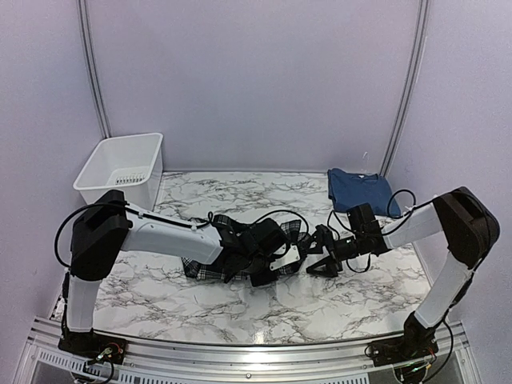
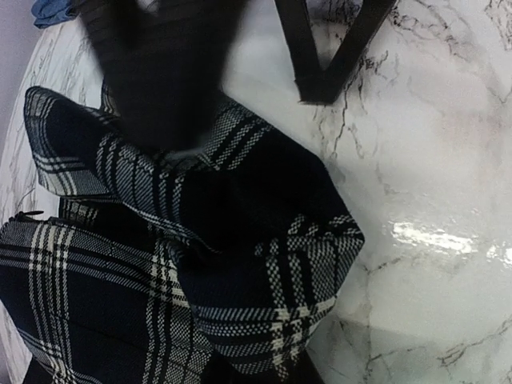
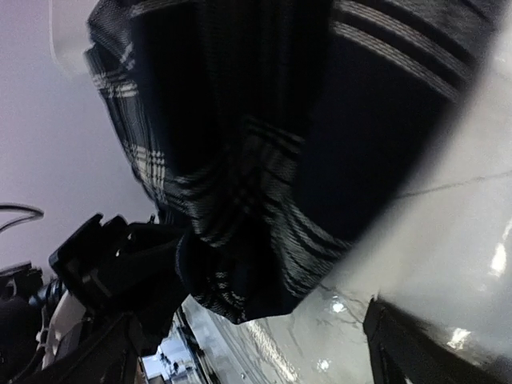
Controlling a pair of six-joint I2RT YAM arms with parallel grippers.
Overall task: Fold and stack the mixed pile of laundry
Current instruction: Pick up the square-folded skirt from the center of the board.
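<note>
Centre: the plaid garment (image 1: pixel 228 262) lies heaped, and the left gripper (image 1: pixel 272 254) and right gripper (image 1: pixel 324 254) crowd its right end, near each other, with little room between them.
Near strip: bare marble table (image 1: pixel 240 308) runs between the garment and the arm bases, open from side to side.
Far left: a white bin (image 1: pixel 120 170) fills the corner.
Far right: the navy t-shirt (image 1: pixel 358 190) lies flat and low.
Far middle: bare marble between bin and t-shirt.
Edges: walls close in behind and at both sides.
</note>
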